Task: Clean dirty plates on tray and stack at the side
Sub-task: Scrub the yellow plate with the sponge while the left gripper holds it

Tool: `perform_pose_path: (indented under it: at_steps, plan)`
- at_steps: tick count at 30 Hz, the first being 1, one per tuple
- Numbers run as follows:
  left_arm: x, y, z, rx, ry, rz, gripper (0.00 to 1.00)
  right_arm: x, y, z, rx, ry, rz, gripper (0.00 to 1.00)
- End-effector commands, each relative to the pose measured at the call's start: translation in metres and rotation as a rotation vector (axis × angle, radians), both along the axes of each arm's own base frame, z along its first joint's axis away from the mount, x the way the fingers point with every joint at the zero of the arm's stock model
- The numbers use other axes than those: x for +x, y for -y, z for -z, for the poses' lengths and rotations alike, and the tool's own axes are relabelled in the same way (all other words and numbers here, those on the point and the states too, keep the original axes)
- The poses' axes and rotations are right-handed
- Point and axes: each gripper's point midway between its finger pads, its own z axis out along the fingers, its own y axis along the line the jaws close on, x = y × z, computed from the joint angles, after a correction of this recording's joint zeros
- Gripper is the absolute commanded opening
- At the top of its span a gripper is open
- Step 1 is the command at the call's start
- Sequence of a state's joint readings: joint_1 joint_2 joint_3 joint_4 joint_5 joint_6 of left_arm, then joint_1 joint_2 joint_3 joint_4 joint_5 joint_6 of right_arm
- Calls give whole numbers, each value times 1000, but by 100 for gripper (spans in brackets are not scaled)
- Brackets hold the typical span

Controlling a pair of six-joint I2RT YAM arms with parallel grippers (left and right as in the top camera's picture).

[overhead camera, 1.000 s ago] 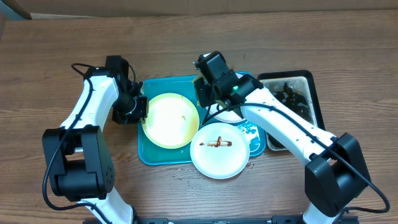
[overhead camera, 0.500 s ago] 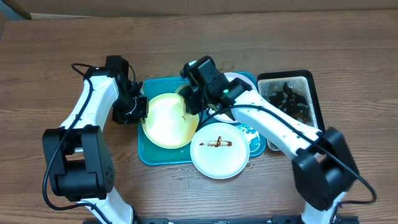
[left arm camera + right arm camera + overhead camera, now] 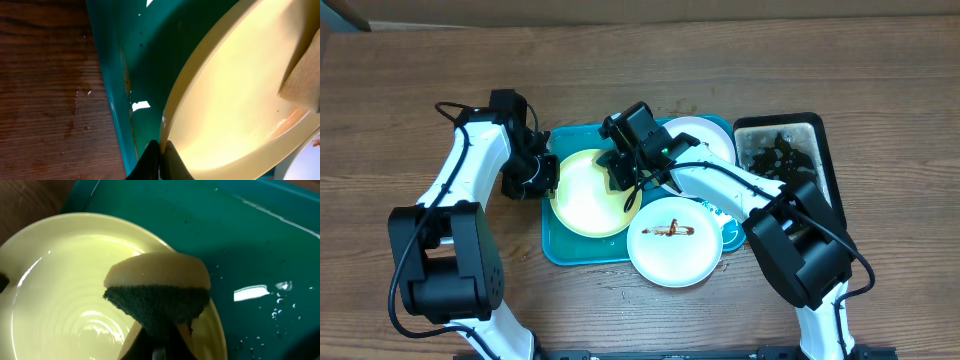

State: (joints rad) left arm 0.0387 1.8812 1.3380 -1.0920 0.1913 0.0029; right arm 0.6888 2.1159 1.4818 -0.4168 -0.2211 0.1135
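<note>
Wood table under everything. Teal tray at centre. Black-rimmed tub sits just right of it, w/ dark stuff inside.

Three plates on tray:
- yellow-green plate at left
- near white plate at near right, hanging over tray's near rim
- far white plate at far right, partly hidden by R arm

L gripper: fingers narrow, pinched on yellow-green plate's left rim. R gripper: fingers clamped on sponge, yellow back, dark-green scrub face. Sponge is over right part of yellow-green plate; contact can't tell.

Brown-red smear runs across middle of near white plate. Faint reddish trace on yellow-green plate beside sponge. Water drops on tray floor.
</note>
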Motion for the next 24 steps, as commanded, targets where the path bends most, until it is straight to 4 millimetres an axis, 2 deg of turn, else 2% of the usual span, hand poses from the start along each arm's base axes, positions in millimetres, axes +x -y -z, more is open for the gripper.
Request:
perform_pose_path:
  at_steps: [1,6,9,12,20,24]
  plan:
    - [6,7,-11,-24,38,20,4,17,7,4,-22,9,160,4]
    - [5,7,-11,-23,36,20,4,17,12,10,14,-93,343,4]
    - [5,7,-11,-23,37,20,4,-1,-3,8,75,-182,270,4]
    - [5,7,-11,-23,37,20,4,-16,-6,9,83,-249,224,4]
    - [6,7,-11,-22,40,20,4,-46,18,27,-43,-375,242,4]
    - [7,7,-11,-23,42,20,4,-52,18,27,-45,-395,215,4]
